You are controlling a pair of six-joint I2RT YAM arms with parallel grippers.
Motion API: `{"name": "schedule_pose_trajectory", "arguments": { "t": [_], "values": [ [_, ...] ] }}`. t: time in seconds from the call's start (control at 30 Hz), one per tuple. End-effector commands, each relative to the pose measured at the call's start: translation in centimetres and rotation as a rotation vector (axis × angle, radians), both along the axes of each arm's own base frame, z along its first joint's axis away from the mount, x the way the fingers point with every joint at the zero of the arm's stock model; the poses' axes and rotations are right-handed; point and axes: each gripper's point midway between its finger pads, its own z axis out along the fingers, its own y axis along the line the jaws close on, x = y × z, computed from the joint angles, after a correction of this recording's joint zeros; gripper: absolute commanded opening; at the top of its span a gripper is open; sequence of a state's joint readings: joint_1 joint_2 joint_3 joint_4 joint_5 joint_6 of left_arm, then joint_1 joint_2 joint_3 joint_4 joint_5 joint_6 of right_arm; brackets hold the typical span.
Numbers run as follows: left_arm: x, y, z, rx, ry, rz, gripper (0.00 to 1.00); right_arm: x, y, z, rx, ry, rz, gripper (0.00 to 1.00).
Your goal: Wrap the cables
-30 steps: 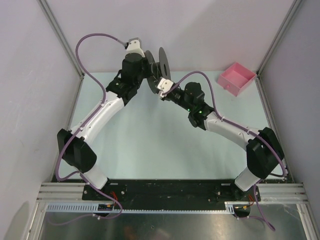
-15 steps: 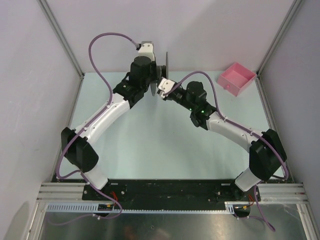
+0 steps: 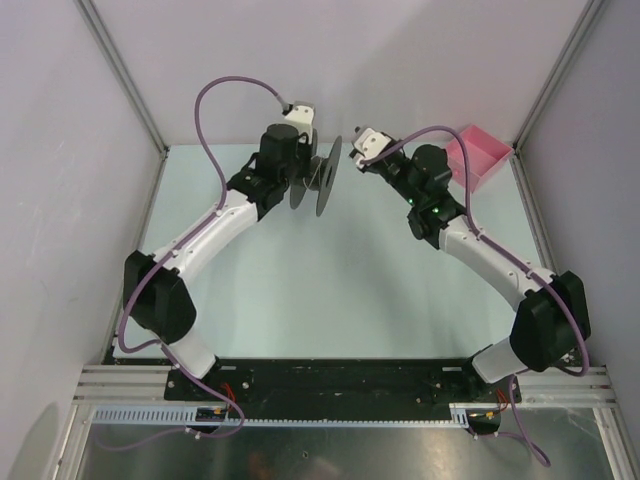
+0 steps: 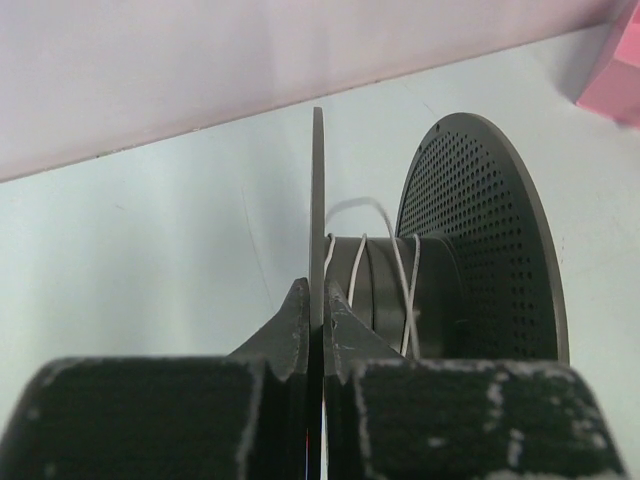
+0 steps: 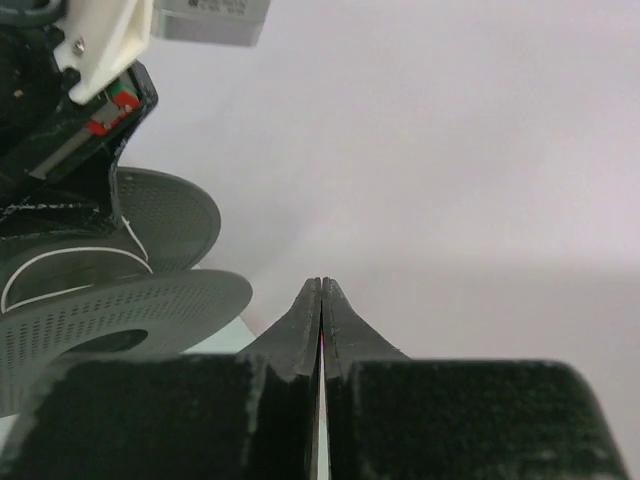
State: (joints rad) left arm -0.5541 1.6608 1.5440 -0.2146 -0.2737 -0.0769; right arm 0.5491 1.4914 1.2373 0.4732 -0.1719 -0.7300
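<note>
Though hair-fine, wire (image 4: 399,268) windings on spool (image 4: 490,230), far end untraceable.

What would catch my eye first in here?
The dark grey spool, held at the far middle of the table by the left gripper, which pinches one flange. A few turns of thin white wire cross its core. A pink box sits at the far right corner.

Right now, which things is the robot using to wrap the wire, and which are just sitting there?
For the job:
- dark grey spool, held by its near disc in the left gripper
- thin white wire, a few turns on the spool's core
- right gripper, shut, near the spool

Just lying about:
- pink box, off to the far right
</note>
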Motion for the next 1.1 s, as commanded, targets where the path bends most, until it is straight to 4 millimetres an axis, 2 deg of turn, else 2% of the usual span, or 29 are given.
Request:
{"name": "schedule_pose_trajectory", "arguments": {
  "t": [0.0, 0.1, 0.13, 0.23, 0.3, 0.43, 0.57, 0.67, 0.8, 1.07],
  "values": [
    [-0.4, -0.6, 7.4, -0.058, -0.223, -0.094, 0.00, -1.4, -0.3, 3.2, 0.030, -0.041, 0.021, 0.00],
    [-0.4, -0.2, 8.1, -0.105, -0.223, -0.087, 0.00, -1.7, -0.4, 2.3, 0.038, 0.029, 0.049, 0.00],
    [-0.3, 0.0, 8.6, -0.139, -0.221, -0.089, 0.00, -1.8, -0.6, 1.9, 0.043, 0.060, 0.061, 0.06],
    [-0.4, 0.8, 10.6, -0.275, -0.216, -0.101, 0.00, -1.7, -2.2, 1.4, 0.092, 0.151, 0.106, 0.37],
    [-0.6, 1.2, 12.3, -0.373, -0.210, -0.123, 0.00, -1.5, -3.6, 1.3, 0.141, 0.209, 0.132, 0.53],
    [-1.1, 2.3, 16.3, -0.565, -0.201, -0.174, 0.00, -1.3, -6.5, 1.5, 0.255, 0.313, 0.156, 0.71],
    [-1.3, 3.8, 20.0, -0.752, -0.195, -0.148, 0.00, -0.7, -8.9, 1.1, 0.393, 0.442, 0.186, 0.76],
    [-1.2, 4.8, 21.6, -0.910, -0.155, -0.124, 0.00, -0.1, -9.4, 0.5, 0.474, 0.519, 0.186, 0.74],
    [-1.0, 5.5, 22.6, -1.109, -0.069, -0.103, 0.00, 0.0, -8.2, 0.3, 0.527, 0.567, 0.217, 0.75],
    [-2.1, 5.2, 24.0, -1.280, 0.027, -0.127, 0.00, -0.7, -4.9, 1.9, 0.565, 0.524, 0.340, 0.84]
  ]
}}
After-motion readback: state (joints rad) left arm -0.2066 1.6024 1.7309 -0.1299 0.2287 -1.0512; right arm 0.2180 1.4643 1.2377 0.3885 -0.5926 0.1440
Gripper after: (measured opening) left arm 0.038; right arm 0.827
